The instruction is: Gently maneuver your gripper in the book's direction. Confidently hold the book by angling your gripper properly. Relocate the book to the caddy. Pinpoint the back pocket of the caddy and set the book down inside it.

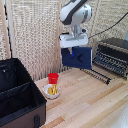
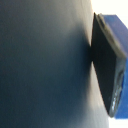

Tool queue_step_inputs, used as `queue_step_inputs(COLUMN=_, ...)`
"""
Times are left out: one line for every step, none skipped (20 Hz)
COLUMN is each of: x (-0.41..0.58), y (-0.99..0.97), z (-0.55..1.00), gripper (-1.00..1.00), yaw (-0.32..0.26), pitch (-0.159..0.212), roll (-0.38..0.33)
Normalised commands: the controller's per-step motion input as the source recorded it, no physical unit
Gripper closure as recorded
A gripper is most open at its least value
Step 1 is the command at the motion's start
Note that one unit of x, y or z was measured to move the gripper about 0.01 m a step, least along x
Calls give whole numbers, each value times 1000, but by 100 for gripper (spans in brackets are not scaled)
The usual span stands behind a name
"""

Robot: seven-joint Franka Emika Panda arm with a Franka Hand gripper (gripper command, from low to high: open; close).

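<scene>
My gripper [image 1: 73, 51] hangs under the white boxy wrist, shut on the top edge of the dark navy book [image 1: 77, 58]. The book hangs upright in the air above the wooden table, near the middle of the exterior view, tilted slightly. In the wrist view the book's dark cover [image 2: 45, 65] fills most of the picture, with one blue fingertip [image 2: 112, 55] pressed against it. The black fabric caddy [image 1: 17, 95] stands at the exterior view's lower left, open on top, with a divider across it. The book is well to the right of the caddy and higher.
A red cup [image 1: 53, 78] stands beside a white bowl [image 1: 52, 91] holding yellowish pieces, between the book and the caddy. A black dish rack stands at the exterior view's right. A woven screen lines the back.
</scene>
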Motion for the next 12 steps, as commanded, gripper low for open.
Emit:
queue_step_inputs(x=0, y=257, z=1000, gripper=100, yaw=-156, pitch=0, roll=0)
queue_step_inputs(x=0, y=323, z=1000, gripper=100, yaw=-195, pitch=-41, roll=0)
queue_step_inputs(x=0, y=360, z=1000, gripper=100, yaw=-216, pitch=-79, roll=0)
queue_step_inputs(x=-3, y=314, z=1000, gripper=100, yaw=-232, pitch=-95, roll=0)
queue_step_inputs(x=-54, y=269, z=986, gripper=100, yaw=-246, pitch=-106, roll=0)
queue_step_inputs(x=-57, y=237, z=980, gripper=100, yaw=-258, pitch=-105, roll=0)
queue_step_inputs(x=-43, y=140, z=946, gripper=100, yaw=-295, pitch=-87, roll=0)
queue_step_inputs(x=-29, y=89, z=857, gripper=100, yaw=-313, pitch=-64, roll=0)
queue_step_inputs(x=-9, y=43, z=774, gripper=100, yaw=-329, pitch=-45, roll=0)
queue_step_inputs(x=-3, y=23, z=651, gripper=100, yaw=-336, pitch=-25, roll=0)
queue_step_inputs(x=0, y=9, z=580, gripper=100, yaw=-343, pitch=-11, roll=1)
queue_step_inputs(x=0, y=3, z=537, gripper=100, yaw=-346, pitch=-2, roll=7)
